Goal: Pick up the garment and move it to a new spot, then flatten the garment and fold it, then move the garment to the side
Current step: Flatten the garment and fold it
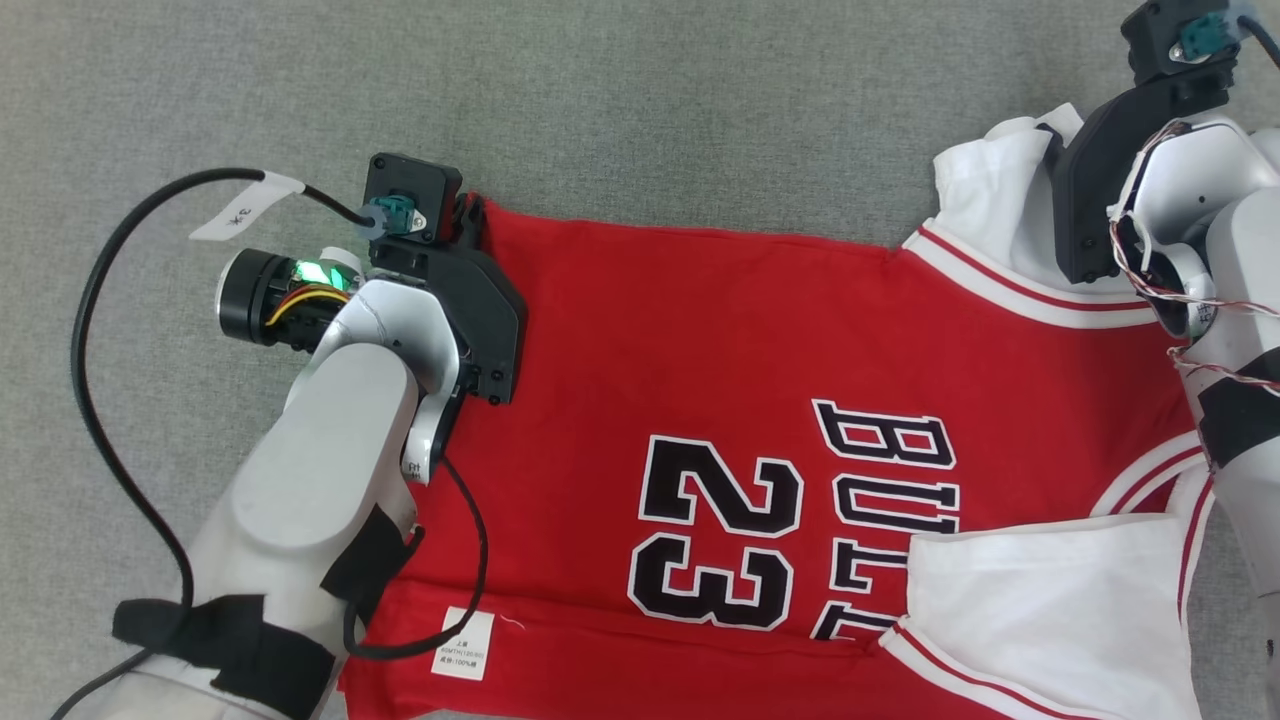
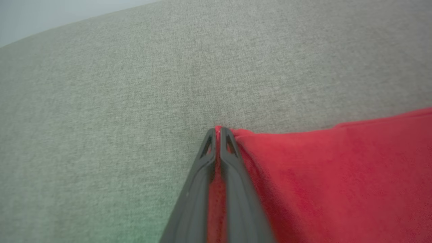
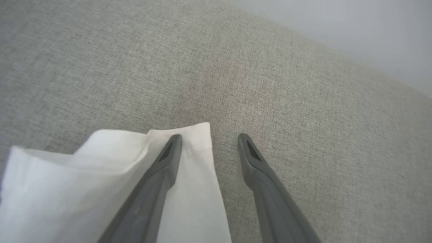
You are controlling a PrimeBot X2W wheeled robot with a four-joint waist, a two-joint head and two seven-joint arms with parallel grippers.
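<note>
The garment (image 1: pixel 700 330) is a red basketball jersey with white sleeves, printed "23" and "BULLS", spread on the grey fabric surface. My left gripper (image 2: pixel 218 130) is shut on the garment's red hem corner (image 2: pixel 320 175); red cloth shows between its fingers. In the head view the left wrist (image 1: pixel 440 290) sits at the garment's far left corner. My right gripper (image 3: pixel 207 136) stands open at the white sleeve (image 3: pixel 101 189); one finger lies over the sleeve's edge, the other over bare grey surface. The right wrist (image 1: pixel 1120 190) hangs above the white sleeve (image 1: pixel 990 180) at the far right.
The grey fabric surface (image 1: pixel 600 110) stretches beyond the garment to the far side and left. A black cable (image 1: pixel 90 330) loops beside my left arm. A white care label (image 1: pixel 468 645) lies on the near hem. A pale edge (image 2: pixel 40 17) bounds the surface.
</note>
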